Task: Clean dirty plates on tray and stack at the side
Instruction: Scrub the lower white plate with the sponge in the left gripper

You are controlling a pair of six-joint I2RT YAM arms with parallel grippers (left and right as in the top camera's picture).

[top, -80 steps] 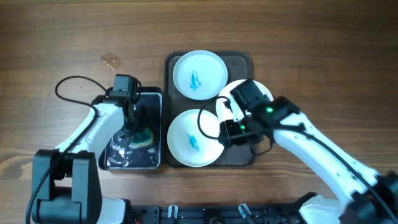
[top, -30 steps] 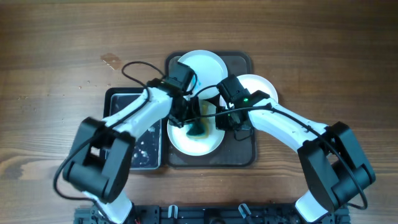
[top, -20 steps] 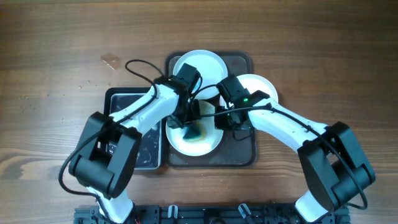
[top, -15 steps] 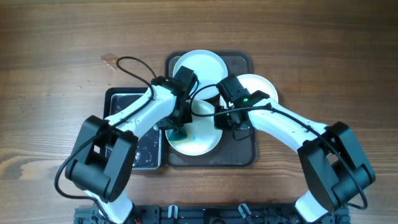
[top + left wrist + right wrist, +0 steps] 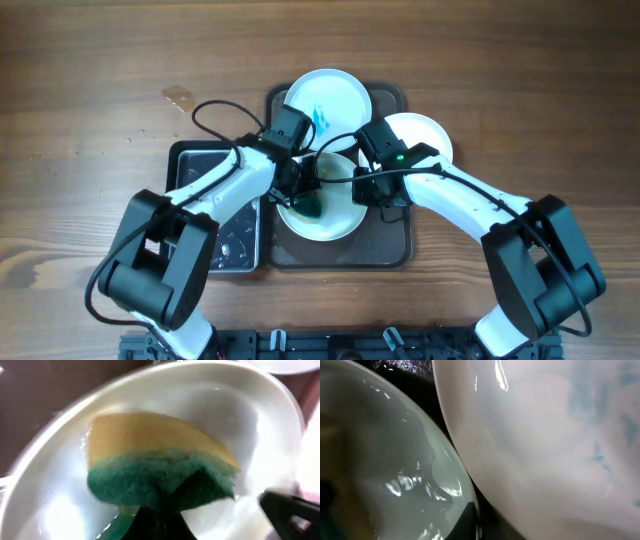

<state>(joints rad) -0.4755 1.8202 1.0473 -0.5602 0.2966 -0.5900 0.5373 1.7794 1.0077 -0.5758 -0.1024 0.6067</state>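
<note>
Three white plates lie on the dark tray [image 5: 386, 252]. The back plate [image 5: 328, 98] carries teal smears; the right plate [image 5: 425, 135] overhangs the tray's rim. My left gripper [image 5: 303, 192] is shut on a yellow and green sponge [image 5: 308, 207], pressed yellow side down into the wet front plate [image 5: 330, 218]. In the left wrist view the sponge [image 5: 155, 460] fills that plate [image 5: 250, 420] above the gripper [image 5: 159, 524]. My right gripper [image 5: 372, 192] is shut on the front plate's right rim; its wrist view has the gripper [image 5: 470, 527] on that rim [image 5: 462, 485], beside a smeared plate [image 5: 555, 440].
A glossy black basin [image 5: 232, 240] with water stands left of the tray, under my left arm. Wooden table [image 5: 90, 80] lies all round. A small stain [image 5: 180, 97] marks the wood at the back left.
The sponge slid left across the front plate and came back toward its middle. The front plate shifted slightly right. Both grippers kept their grip.
</note>
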